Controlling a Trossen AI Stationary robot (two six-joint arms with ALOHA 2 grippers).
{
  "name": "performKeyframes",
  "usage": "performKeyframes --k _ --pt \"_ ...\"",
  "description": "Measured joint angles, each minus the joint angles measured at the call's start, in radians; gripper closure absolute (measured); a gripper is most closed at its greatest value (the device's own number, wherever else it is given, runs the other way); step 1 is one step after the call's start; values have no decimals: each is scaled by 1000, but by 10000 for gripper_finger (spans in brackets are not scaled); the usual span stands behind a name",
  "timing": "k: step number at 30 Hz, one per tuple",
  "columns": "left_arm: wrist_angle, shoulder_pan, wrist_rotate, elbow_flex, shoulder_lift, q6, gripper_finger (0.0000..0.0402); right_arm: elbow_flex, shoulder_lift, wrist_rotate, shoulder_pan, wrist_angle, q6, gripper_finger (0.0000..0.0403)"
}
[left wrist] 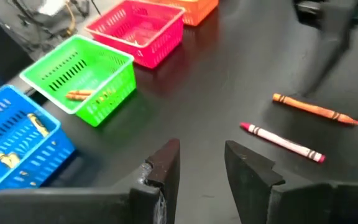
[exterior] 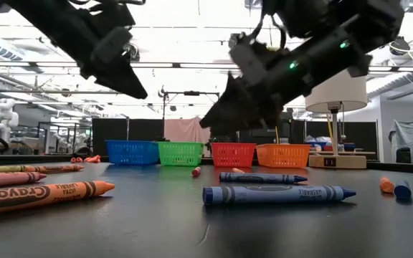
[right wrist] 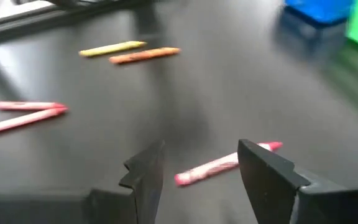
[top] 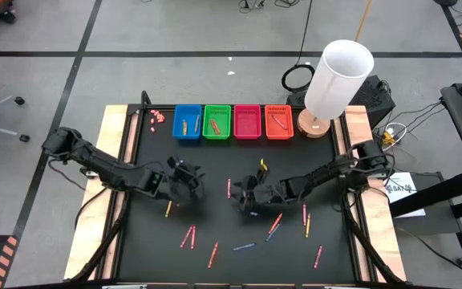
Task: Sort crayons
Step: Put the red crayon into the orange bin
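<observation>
Several crayons lie flat and scattered on the black table [top: 151, 249]: pink ones [top: 188, 236], blue ones [top: 244, 246], red and orange ones [top: 276, 221]. My right gripper [right wrist: 201, 149] is open above the table's middle [top: 247, 197]. A pink crayon [right wrist: 225, 165] lies on the table just beyond its fingers, and also shows in the high view [top: 229, 188]. My left gripper [left wrist: 201, 149] is open and empty above the table, left of the middle [top: 187, 178]. It faces the baskets, with a pink crayon [left wrist: 281, 142] and an orange crayon [left wrist: 316, 109] off to one side.
Four small baskets stand in a row at the far edge: blue [top: 187, 122], green [top: 216, 122], pink [top: 247, 122], orange [top: 278, 122]. Some hold crayons. A white lamp [top: 335, 80] stands at the far right. Small pinkish bits [top: 157, 116] lie left of the blue basket.
</observation>
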Motion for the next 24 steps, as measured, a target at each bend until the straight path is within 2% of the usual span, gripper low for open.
performKeyframes --k 4,11,14,24 --pt "3 -42 -76 -20 0 -25 276 0 0 27 51 29 3 216" --pt "10 -51 -83 -25 0 -25 276 0 11 308 116 -33 107 216" --pt "10 -51 -83 -25 0 -25 276 11 16 342 142 -26 111 216" --pt "6 -51 -78 -25 0 -26 276 38 23 339 188 -65 31 216"
